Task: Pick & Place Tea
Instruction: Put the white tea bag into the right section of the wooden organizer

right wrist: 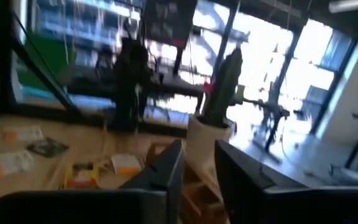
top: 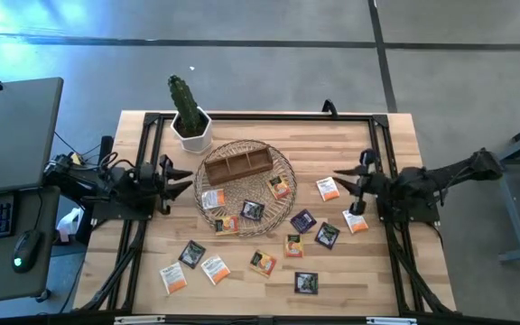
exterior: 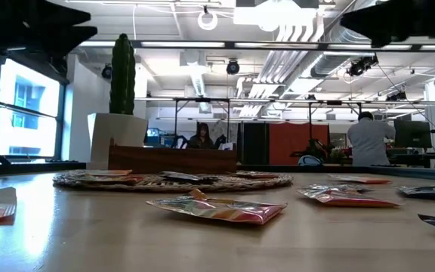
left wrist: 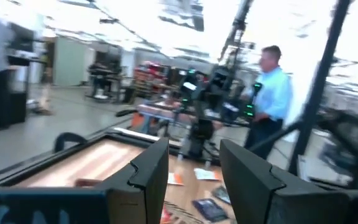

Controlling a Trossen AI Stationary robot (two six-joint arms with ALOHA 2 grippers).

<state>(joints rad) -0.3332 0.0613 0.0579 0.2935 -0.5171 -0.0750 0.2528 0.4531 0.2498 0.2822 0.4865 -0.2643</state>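
Several tea sachets lie flat on the wooden table: an orange-and-white one (top: 328,189), a dark one (top: 302,220), a yellow-orange one (top: 262,263). More lie on the round wicker mat (top: 278,162), such as one (top: 212,199) by its near rim. A brown wooden compartment box (top: 237,165) stands on the mat. My left gripper (top: 186,178) hovers at the mat's left, open (left wrist: 194,168), holding nothing. My right gripper (top: 339,174) hovers right of the mat, above the table, open (right wrist: 197,168) and empty.
A cactus in a white pot (top: 188,117) stands at the far edge behind the mat. A black frame (top: 260,116) runs around the tabletop. A desk with keyboard and mouse (top: 7,217) stands left of the table. People (exterior: 368,136) are in the room beyond.
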